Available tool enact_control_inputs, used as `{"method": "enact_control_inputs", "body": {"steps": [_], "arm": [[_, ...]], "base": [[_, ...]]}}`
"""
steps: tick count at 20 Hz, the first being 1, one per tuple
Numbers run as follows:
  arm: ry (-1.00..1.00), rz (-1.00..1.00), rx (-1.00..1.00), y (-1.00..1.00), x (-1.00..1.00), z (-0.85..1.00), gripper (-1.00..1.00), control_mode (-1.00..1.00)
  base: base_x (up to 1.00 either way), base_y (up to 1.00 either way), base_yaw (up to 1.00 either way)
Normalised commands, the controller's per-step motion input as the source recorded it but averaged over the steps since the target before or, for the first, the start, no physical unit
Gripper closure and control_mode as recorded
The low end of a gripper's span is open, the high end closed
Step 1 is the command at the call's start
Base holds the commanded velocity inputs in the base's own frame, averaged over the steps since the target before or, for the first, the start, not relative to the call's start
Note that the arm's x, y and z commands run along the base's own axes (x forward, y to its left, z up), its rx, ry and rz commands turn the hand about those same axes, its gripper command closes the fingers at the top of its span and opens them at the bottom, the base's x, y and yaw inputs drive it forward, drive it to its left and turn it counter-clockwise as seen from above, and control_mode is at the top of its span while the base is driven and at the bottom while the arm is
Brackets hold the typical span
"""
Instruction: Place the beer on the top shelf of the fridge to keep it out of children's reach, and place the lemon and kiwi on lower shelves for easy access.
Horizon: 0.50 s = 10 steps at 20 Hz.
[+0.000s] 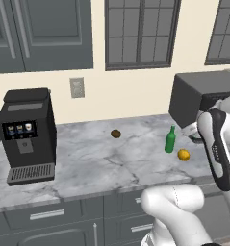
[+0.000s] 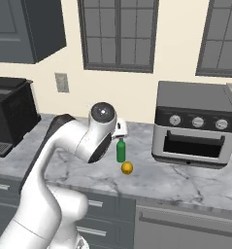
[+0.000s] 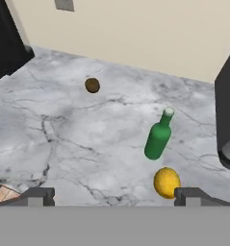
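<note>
On the grey marble counter [image 1: 87,163] the beer [image 3: 158,136] stands upright, with the lemon [image 3: 166,182] just beside it at 5 o'clock and the kiwi [image 3: 92,85] well apart at 10 o'clock. The gripper [image 3: 114,196] hangs above, jaws spread and empty. A coffee machine [image 1: 27,134] stands left, a toaster oven [image 2: 195,125] right, and windows [image 2: 118,34] line the cream wall.

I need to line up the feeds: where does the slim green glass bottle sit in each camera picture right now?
Left base view: the slim green glass bottle stands right of centre on the marble counter.
Right base view: it stands at mid-frame, just right of the arm.
Hand view: right of centre, lower half.
Shared landmark: the small round yellow-orange lemon lies just beside it in all three.
</note>
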Motion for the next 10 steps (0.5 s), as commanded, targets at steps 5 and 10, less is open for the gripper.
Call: {"method": "enact_control_inputs", "body": {"steps": [5, 10], "arm": [[-0.08, 0.04, 0.18, -0.56, -0.01, -0.31, -1.0, -1.0], [-0.15, 0.06, 0.24, -0.15, 0.04, -0.21, -1.0, -1.0]], "base": [[0.0, 0.0, 0.0], [0.0, 0.0, 0.0]]}}
